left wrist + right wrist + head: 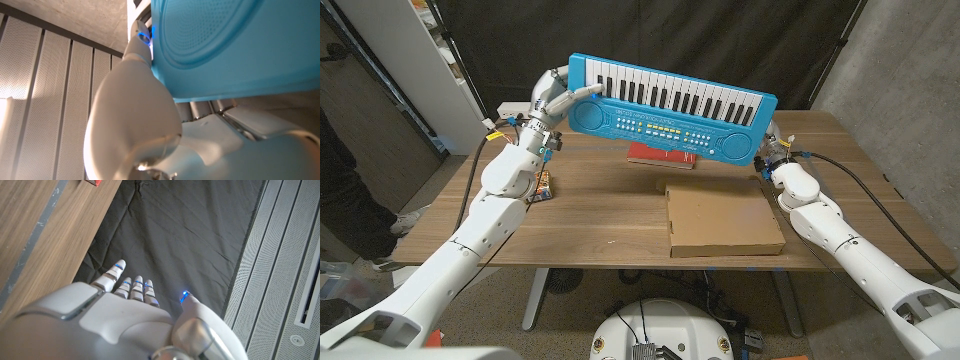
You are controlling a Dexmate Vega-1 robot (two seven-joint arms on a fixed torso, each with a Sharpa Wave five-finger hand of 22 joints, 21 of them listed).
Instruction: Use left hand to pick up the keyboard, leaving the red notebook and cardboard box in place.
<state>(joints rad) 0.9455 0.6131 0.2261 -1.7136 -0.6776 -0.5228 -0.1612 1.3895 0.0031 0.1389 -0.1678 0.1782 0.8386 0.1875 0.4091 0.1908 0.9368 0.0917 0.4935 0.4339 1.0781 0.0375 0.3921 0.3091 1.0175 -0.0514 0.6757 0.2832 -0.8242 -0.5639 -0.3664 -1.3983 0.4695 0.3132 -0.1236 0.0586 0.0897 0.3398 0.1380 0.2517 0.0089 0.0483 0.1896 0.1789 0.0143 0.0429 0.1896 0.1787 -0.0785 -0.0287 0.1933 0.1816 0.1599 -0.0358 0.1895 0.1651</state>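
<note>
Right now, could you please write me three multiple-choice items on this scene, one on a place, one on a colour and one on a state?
1. Where is the flat brown cardboard box?
A on the wooden table
B in the left hand
C on the keyboard

2. What colour is the plastic toy keyboard?
A red
B blue
C green

3. What is the left hand doing?
A waiting open
B pressing the box
C holding the keyboard aloft

Answers: 1 A, the box lies on the tabletop. 2 B, its body is bright blue. 3 C, it grips the keyboard's end above the red notebook.
</note>
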